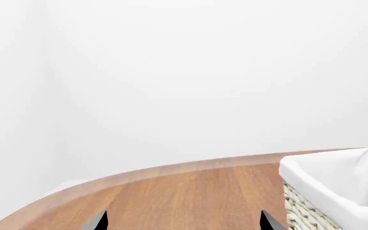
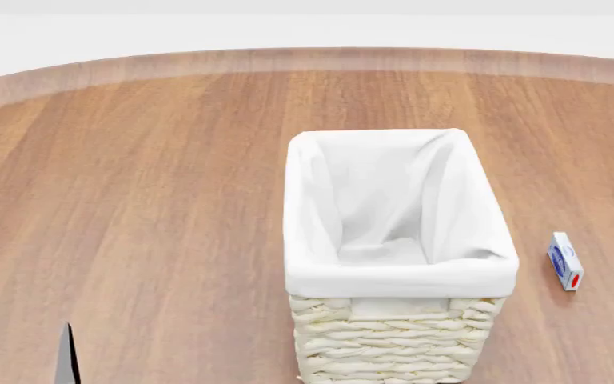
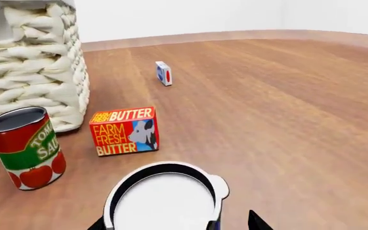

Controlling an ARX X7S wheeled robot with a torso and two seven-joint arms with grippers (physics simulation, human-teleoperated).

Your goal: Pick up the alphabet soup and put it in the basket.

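The alphabet soup (image 3: 161, 201) shows only its round white top and a sliver of blue label, low in the right wrist view. My right gripper (image 3: 178, 225) is open, with one dark fingertip on each side of the can; a small gap shows on one side. The basket (image 2: 392, 276), cream wicker with a white cloth lining, stands mid-table and looks empty. It also shows in the right wrist view (image 3: 37, 72) and the left wrist view (image 1: 337, 191). My left gripper (image 1: 184, 223) is open and empty over bare wood beside the basket. One of its fingertips (image 2: 67, 356) shows in the head view.
A red-and-green tomato can (image 3: 27, 146) stands beside the basket's wicker wall. An orange butter box (image 3: 124, 130) lies next to it. A small blue-and-white box (image 3: 163, 73) lies farther off, also in the head view (image 2: 565, 260). The round wooden table's edge (image 2: 307, 56) curves behind.
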